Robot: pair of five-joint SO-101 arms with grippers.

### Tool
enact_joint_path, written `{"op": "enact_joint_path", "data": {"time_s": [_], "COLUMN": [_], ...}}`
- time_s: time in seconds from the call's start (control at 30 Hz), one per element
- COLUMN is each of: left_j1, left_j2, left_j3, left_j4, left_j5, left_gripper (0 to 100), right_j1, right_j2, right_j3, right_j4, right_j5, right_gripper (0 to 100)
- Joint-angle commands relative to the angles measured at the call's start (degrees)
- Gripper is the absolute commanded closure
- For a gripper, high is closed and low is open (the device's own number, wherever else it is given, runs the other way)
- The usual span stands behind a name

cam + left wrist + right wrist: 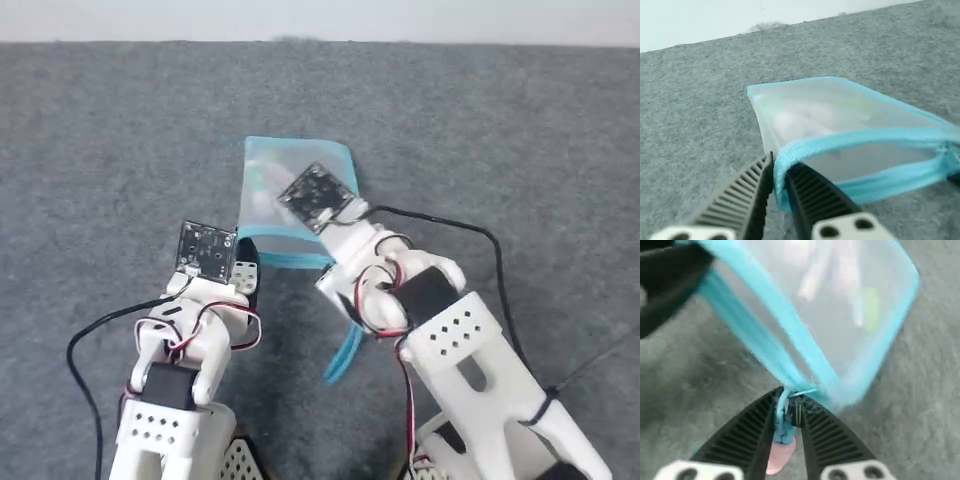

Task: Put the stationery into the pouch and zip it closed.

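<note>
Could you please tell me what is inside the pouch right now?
Through the pouch wall, pale stick-like shapes and a green patch show; the frosted plastic hides what they are.

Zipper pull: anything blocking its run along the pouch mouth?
Nothing visible. The right gripper holds the pull; the zipper runs bare to the left gripper, with the stationery well inside the pouch.

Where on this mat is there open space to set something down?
Bare grey mat: left of the pouch, beyond it toward the wall, and right of the black cable. Crowded between the arms, where the left gripper and right gripper pinch the pouch above a blue strap.
</note>
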Motion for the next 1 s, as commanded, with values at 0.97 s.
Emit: {"op": "enact_joint_path", "data": {"time_s": [0.97], "left_j1": [-1.32], "left_j2": [-0.53], "left_j3": [-1.19], "left_j4": [-1.67], "left_j5": [0.7], "left_gripper": [99], "right_j1": [-8.04], "right_j2": [-12.26], "right_j3": [-6.07], "right_j4": [11.56], "right_j5": [3.52], "right_gripper": [69.1]}}
